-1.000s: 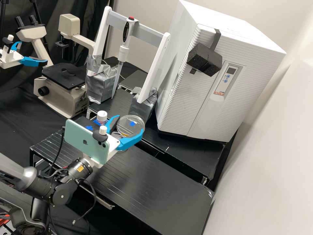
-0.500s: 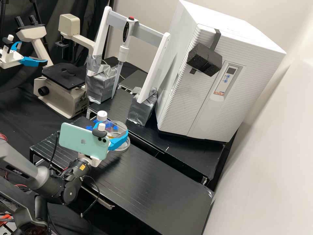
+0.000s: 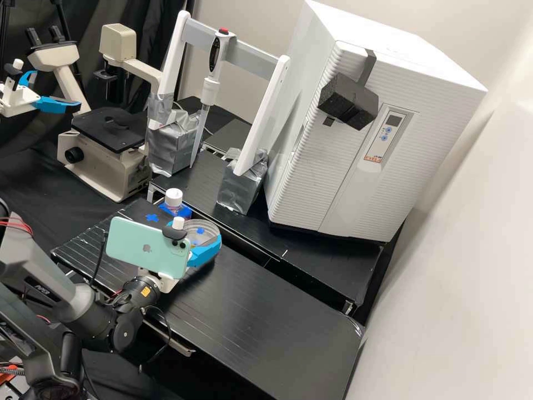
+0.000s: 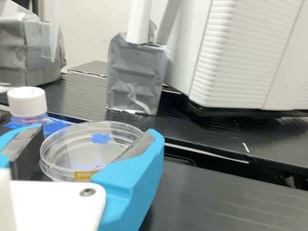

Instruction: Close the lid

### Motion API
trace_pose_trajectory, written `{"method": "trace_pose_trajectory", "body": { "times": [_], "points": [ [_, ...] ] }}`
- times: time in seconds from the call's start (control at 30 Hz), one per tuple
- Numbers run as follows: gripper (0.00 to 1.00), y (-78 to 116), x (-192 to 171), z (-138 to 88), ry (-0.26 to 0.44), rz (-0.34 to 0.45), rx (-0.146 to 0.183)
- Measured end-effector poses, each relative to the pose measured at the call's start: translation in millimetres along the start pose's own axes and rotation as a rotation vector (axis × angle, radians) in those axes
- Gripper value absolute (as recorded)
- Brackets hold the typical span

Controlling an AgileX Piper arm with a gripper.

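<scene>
Locate the gripper [image 3: 200, 229] left of centre in the high view, below the white-capped bottle [image 3: 174, 201]. Its two blue fingers pinch the clear round lid [image 3: 209, 228] at opposite sides of the rim. You will find the lid over the clear dish [image 4: 52, 168], a blue mark [image 4: 100, 138] on its top; you cannot tell from these views whether it is fully seated. An orange label [image 4: 84, 174] faces you at the near rim in the wrist view. Note the mint-green phone [image 3: 145, 248] mounted behind the gripper. At upper centre of the high view, the pipette [image 3: 215, 55] stands upright in its white frame [image 3: 261, 111]; the white incubator [image 3: 355, 183] occupies the upper right.
</scene>
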Motion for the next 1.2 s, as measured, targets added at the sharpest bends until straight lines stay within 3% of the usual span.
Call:
{"method": "trace_pose_trajectory", "body": {
  "times": [0.4, 0.53, 0.57, 1.07, 1.2],
  "points": [
    [0.00, 1.3, -2.0, 2.4, -0.008, 0.006, 0.004],
    [0.00, 0.0, -0.8, 5.1, -0.009, -0.002, 0.027],
    [1.00, -0.5, -0.5, 6.1, -0.012, -0.006, 0.034],
    [1.00, 0.7, -1.7, 9.4, -0.034, 0.004, 0.039],
    [1.00, 2.3, -3.1, 6.6, -0.037, 0.014, 0.019]
  ]
}}
